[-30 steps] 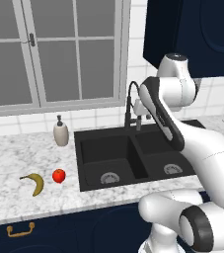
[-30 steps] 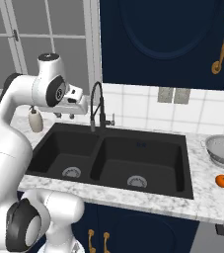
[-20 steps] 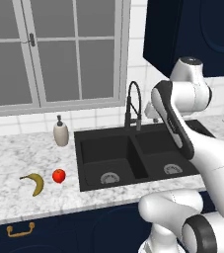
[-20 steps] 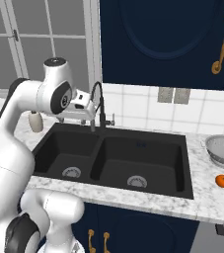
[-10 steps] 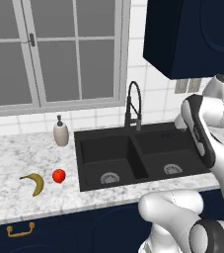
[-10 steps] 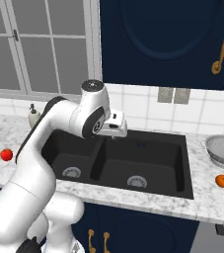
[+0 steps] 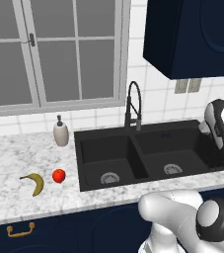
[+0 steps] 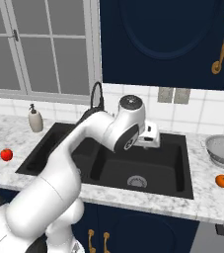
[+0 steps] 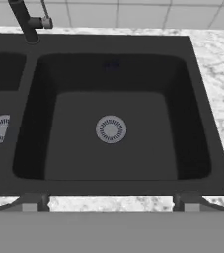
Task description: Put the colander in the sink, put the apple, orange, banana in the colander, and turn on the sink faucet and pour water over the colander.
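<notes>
The tool (image 9: 111, 201) hangs released over the right basin of the sink (image 9: 202, 148), its two tips spread wide at the near rim with nothing between them. Below it the basin floor is bare around the drain (image 9: 110, 129).

Off to the right on the counter (image 8: 202, 207), the orange (image 8: 223, 181) lies near the front edge, and just behind it stands the colander (image 8: 223, 149), upright and close to the wall. It looks to be thin stiff metal, so probably light, rigid and slick. Its side handles are too small to make out here, so the rim is likely the best place to pinch, one finger inside and one outside.

Well apart on the left counter, the banana (image 7: 34, 182) and apple (image 7: 58, 175) lie side by side. The faucet (image 7: 132, 105) stands behind the divider.
</notes>
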